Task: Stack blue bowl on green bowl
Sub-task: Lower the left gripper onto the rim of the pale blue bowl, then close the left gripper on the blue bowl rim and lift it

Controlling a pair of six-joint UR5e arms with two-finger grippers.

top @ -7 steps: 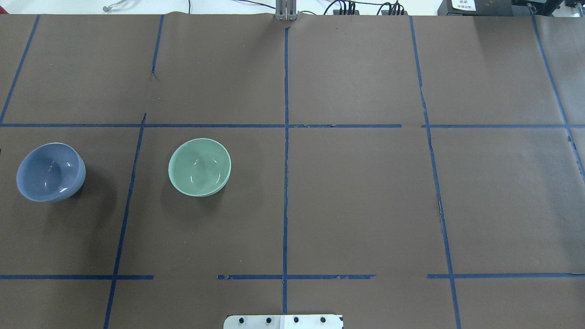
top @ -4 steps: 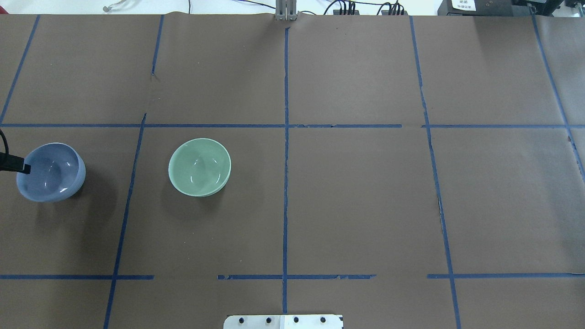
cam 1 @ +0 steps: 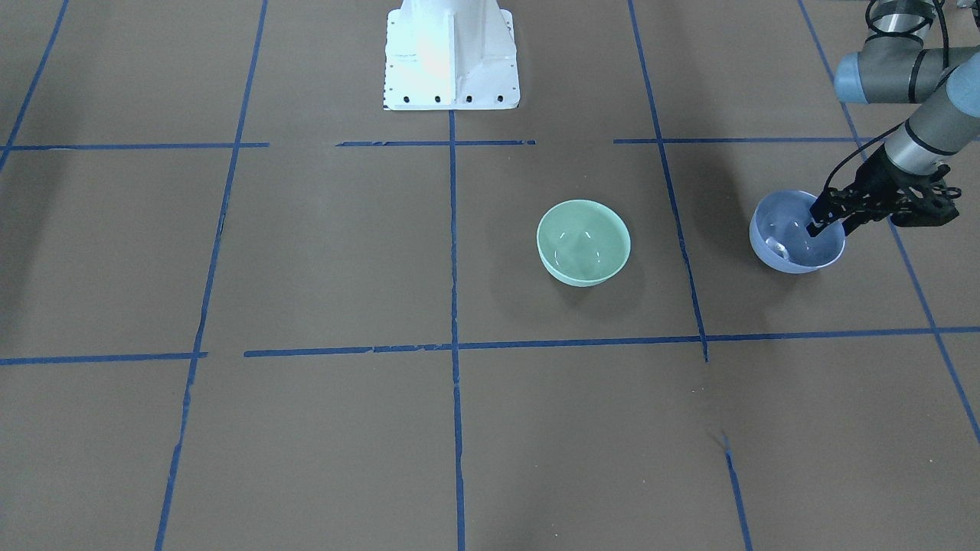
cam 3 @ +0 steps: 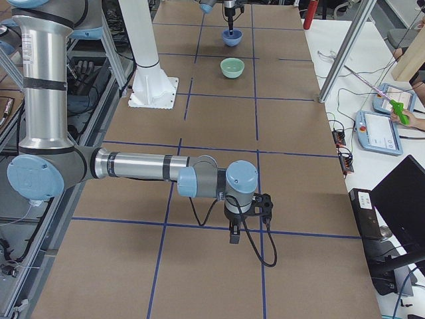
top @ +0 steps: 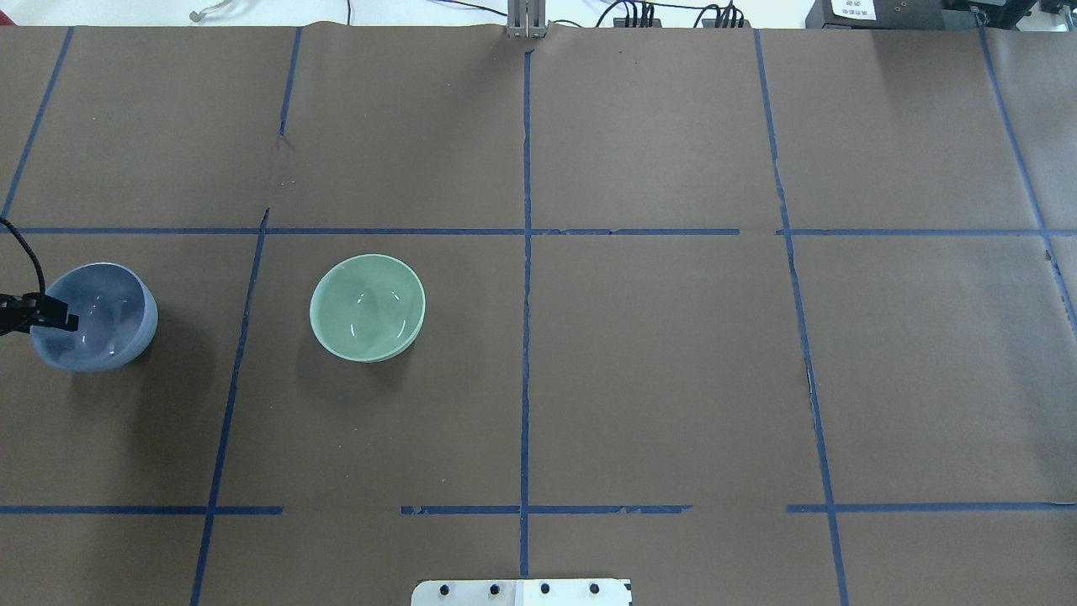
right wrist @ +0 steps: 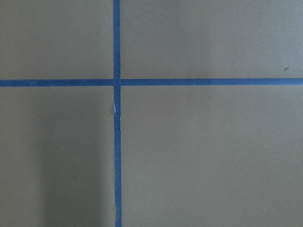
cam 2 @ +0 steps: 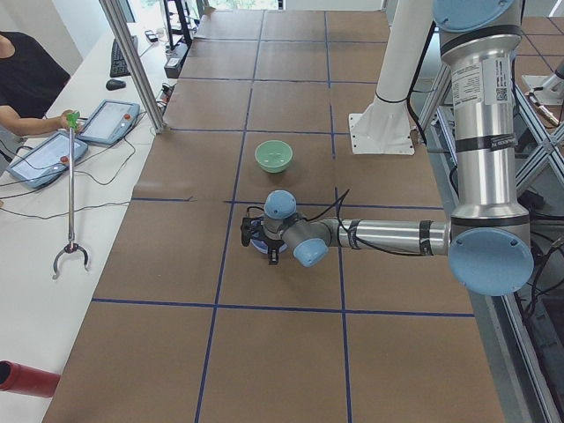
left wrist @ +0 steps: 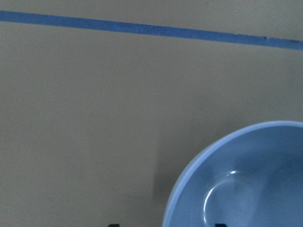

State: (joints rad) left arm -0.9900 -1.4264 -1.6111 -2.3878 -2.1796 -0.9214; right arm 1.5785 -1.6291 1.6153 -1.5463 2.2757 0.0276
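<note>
The left hand [cam 1: 833, 223] stands wide, astride the blue bowl's [cam 1: 788, 246] rim, one tip inside and one outside. In the overhead view the bowl sits upright at the 9 o'clock edge of the tabletop [top: 656, 370]. The green bowl [top: 368, 308] lies at its 3 o'clock, well apart. The right hand [cam 3: 234, 229] hangs low far off; it is fully open.

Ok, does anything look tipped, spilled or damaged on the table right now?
Nothing serious. The blue bowl and green bowl sit upright, apart and empty; the left gripper has its fingers astride the blue bowl's rim. Only the blue tape lines look ragged, with gaps.
</note>
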